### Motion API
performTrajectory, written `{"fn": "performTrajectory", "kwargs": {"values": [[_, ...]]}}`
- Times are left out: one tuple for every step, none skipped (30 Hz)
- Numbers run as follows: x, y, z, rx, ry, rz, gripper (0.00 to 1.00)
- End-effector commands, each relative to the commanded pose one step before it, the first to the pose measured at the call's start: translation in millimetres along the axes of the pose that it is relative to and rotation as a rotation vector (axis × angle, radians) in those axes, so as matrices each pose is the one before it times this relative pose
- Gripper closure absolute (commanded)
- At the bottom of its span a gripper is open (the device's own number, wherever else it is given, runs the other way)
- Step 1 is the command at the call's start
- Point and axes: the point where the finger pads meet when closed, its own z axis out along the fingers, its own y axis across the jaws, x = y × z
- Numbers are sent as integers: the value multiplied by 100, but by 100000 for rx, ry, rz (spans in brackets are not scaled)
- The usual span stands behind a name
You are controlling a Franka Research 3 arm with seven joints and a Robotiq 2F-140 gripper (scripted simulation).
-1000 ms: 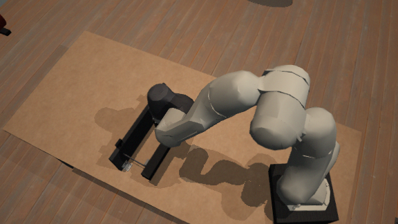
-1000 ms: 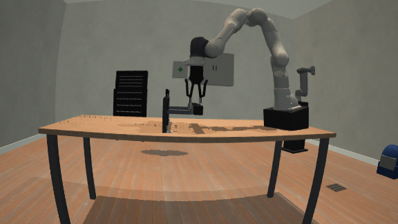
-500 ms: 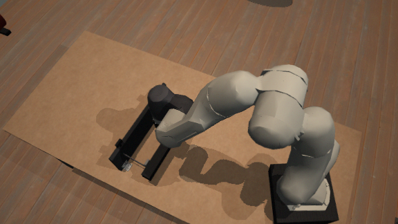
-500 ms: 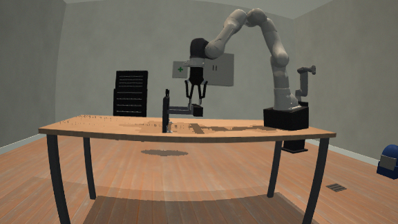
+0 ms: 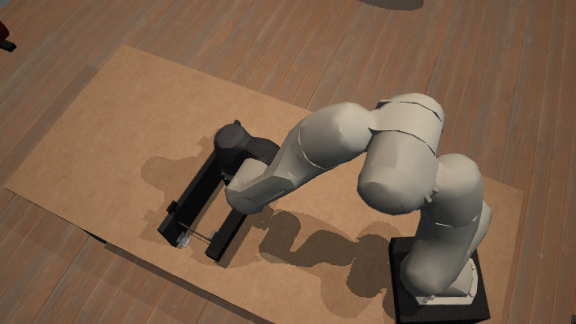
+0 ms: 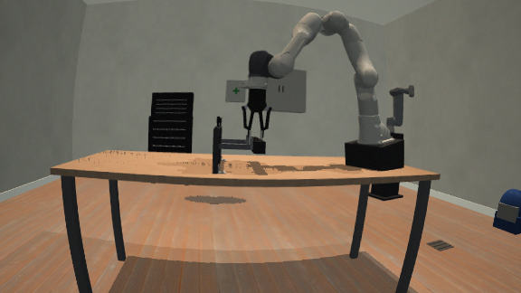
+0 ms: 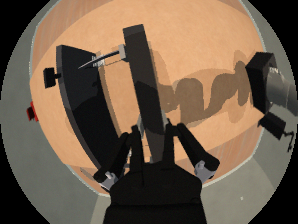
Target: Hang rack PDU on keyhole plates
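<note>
The rack PDU [image 7: 141, 90] is a long black bar. My gripper [image 7: 152, 117] is shut on it near one end and holds it level above the table. In the exterior view the gripper [image 6: 256, 130] hangs straight down over the PDU [image 6: 259, 145]. A black upright mounting stand [image 5: 191, 201] runs parallel to the PDU [image 5: 229, 231], to its left with a gap between them. A thin rod [image 5: 196, 235] spans the gap at the near end. The stand also shows in the wrist view [image 7: 83, 112] and in the exterior view [image 6: 217, 149]. I cannot make out the keyhole slots or the buttons.
The robot base [image 5: 440, 295] stands at the table's right end. The table's front edge [image 6: 244, 180] is close below the stand. A black shelf unit [image 6: 171, 122] stands behind the table. A blue box [image 6: 508, 217] sits on the floor at the right.
</note>
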Motion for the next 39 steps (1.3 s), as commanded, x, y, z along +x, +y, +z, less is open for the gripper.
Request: {"fn": "performTrajectory", "kwargs": {"values": [[2,-348,-173,848,240,88,100],[0,0,2,0,0,0,100],[0,0,1,0,0,0,100],[0,0,0,0,0,0,100],[0,0,0,0,0,0,100],[0,0,0,0,0,0,100],[0,0,0,0,0,0,100],[0,0,0,0,0,0,100],[0,0,0,0,0,0,100],[0,0,0,0,0,0,100],[0,0,0,0,0,0,100],[0,0,0,0,0,0,100],[0,0,0,0,0,0,100],[0,0,0,0,0,0,100],[0,0,0,0,0,0,100],[0,0,0,0,0,0,100],[0,0,0,0,0,0,100],[0,0,0,0,0,0,100],[0,0,0,0,0,0,0],[0,0,0,0,0,0,0],[0,0,0,0,0,0,0],[0,0,0,0,0,0,0],[0,0,0,0,0,0,0],[0,0,0,0,0,0,0],[0,0,0,0,0,0,0],[0,0,0,0,0,0,0],[0,0,0,0,0,0,0],[0,0,0,0,0,0,0],[0,0,0,0,0,0,0],[0,0,0,0,0,0,0],[0,0,0,0,0,0,0],[0,0,0,0,0,0,0],[0,0,0,0,0,0,0],[0,0,0,0,0,0,0],[0,0,0,0,0,0,0],[0,0,0,0,0,0,0],[0,0,0,0,0,0,0],[0,0,0,0,0,0,0],[0,0,0,0,0,0,0]]}}
